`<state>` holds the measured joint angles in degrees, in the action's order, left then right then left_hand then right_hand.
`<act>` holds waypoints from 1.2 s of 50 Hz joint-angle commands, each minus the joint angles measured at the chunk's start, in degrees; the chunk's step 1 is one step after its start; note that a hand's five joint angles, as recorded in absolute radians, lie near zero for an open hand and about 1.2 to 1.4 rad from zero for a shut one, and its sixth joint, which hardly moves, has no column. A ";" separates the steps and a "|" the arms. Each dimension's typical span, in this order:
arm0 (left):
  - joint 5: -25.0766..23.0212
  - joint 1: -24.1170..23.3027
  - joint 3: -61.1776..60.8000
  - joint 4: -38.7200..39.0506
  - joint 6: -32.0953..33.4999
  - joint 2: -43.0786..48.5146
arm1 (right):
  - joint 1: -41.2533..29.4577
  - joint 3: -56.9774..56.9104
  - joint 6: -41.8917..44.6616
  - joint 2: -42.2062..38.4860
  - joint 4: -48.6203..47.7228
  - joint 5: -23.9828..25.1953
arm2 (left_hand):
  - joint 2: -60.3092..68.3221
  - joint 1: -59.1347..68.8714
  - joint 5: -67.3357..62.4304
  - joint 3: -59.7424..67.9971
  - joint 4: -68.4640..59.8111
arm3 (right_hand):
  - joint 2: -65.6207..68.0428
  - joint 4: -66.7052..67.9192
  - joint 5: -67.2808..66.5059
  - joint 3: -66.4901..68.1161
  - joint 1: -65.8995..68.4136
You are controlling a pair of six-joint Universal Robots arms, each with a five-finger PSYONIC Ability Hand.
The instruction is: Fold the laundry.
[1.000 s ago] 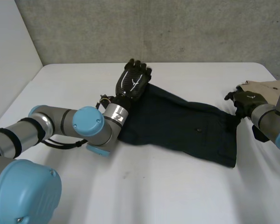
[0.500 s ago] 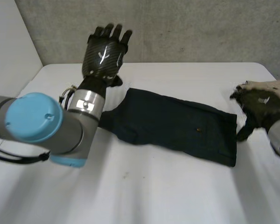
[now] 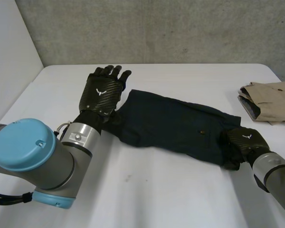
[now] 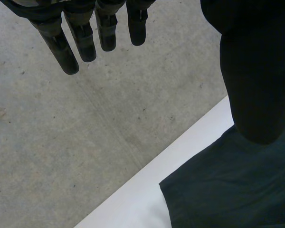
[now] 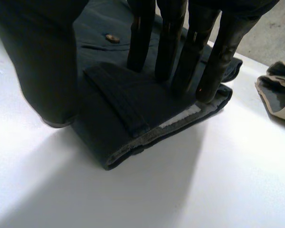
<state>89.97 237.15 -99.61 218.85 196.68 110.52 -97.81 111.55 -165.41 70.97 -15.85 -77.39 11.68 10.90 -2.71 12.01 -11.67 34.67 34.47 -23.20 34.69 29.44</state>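
Dark navy garment point(image 3: 180, 126), a long flat piece of woven cloth with a small button, lies stretched across the middle of the white table point(image 3: 156, 199), running from the left hand's side to the right hand's side. It looks laid double along its length, though I cannot tell the layers for certain. In the right wrist view its waistband end point(image 5: 133, 104) shows a turned-over flap and a pale label at the edge. Right hand point(image 3: 244, 141) is at that end, on the near corner. Its fingers point(image 5: 180, 57) are straight and slightly spread, tips down on the cloth, with the thumb standing beside the edge; pressing, not pinching. Left hand point(image 3: 102, 92) hangs just above the opposite end. Its fingers point(image 4: 80, 38) are straight and spread, clear of the cloth, and it holds nothing; the garment's corner point(image 4: 237, 190) lies below the thumb. Beige folded garment point(image 3: 273, 97) sits at the table's far right edge, well apart from the navy one, and appears finished. Grey concrete wall point(image 3: 180, 28) stands behind the table. Judgement: one item done, and the navy item flattened and lined up but not yet folded across. What is left is bringing one end over the other, perhaps twice, then stacking it.
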 commanded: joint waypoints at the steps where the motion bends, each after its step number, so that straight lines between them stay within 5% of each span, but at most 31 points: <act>1: 0.03 0.24 0.03 0.00 0.02 0.05 | 0.07 -1.42 0.70 -2.85 -3.39 -0.21 | -1.68 -0.90 2.71 -2.01 1.67 | 37.09 37.29 -38.56 37.07 42.32; 11: 0.20 0.33 -0.75 -0.09 0.02 0.05 | 0.60 -1.86 3.51 -2.85 -2.26 -0.39 | -1.68 -0.90 2.71 -2.01 1.67 | 45.33 45.53 -46.80 45.31 50.56; 24: 2.31 0.15 -1.46 -0.35 0.11 -1.53 | 16.51 -3.96 35.41 5.32 8.73 0.05 | -1.68 -0.90 2.71 -2.01 1.67 | 45.33 45.53 -46.80 45.31 50.56; 33: 2.58 0.24 -1.37 -1.85 0.11 -3.03 | 3.08 -14.86 39.03 6.99 9.17 1.19 | -1.68 -0.90 2.71 -2.01 1.67 | 45.33 45.53 -46.80 45.31 50.56; 43: 2.84 0.15 0.21 -1.85 0.11 -3.47 | -20.83 -22.69 40.08 -3.28 8.82 13.93 | -1.68 -0.90 2.71 -2.01 1.67 | 45.33 45.53 -46.80 45.31 50.56; 49: 3.19 -0.29 4.07 -2.02 0.20 -2.50 | -24.18 -24.71 38.15 -9.70 8.91 17.10 | -1.68 -0.90 2.71 -2.01 1.67 | 45.33 45.53 -46.80 45.31 50.56; 53: 4.16 -0.55 7.59 -2.11 0.29 -0.57 | -24.54 -26.91 31.05 -10.68 9.08 15.96 | -1.68 -0.90 2.71 -2.01 1.67 | 13.18 13.39 -14.66 13.17 18.42; 55: 4.86 -0.64 11.17 -2.46 0.29 1.44 | -23.83 -28.22 18.79 -9.89 9.17 13.16 | -1.68 -0.90 2.71 -2.01 1.67 | -20.57 -20.37 19.10 -20.59 -15.34; 60: 4.78 -2.13 17.25 -5.97 0.11 4.70 | -18.93 -27.36 -2.50 -2.88 10.57 9.11 | -1.47 -0.68 2.50 -1.79 1.45 | -24.67 -24.47 23.20 -24.69 -19.44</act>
<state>94.50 236.26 -88.56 215.88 196.94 111.75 -121.73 83.69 -146.22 61.50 -6.54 -63.81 11.68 10.90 -2.71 12.01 -11.67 14.97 15.40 -6.82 15.25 12.73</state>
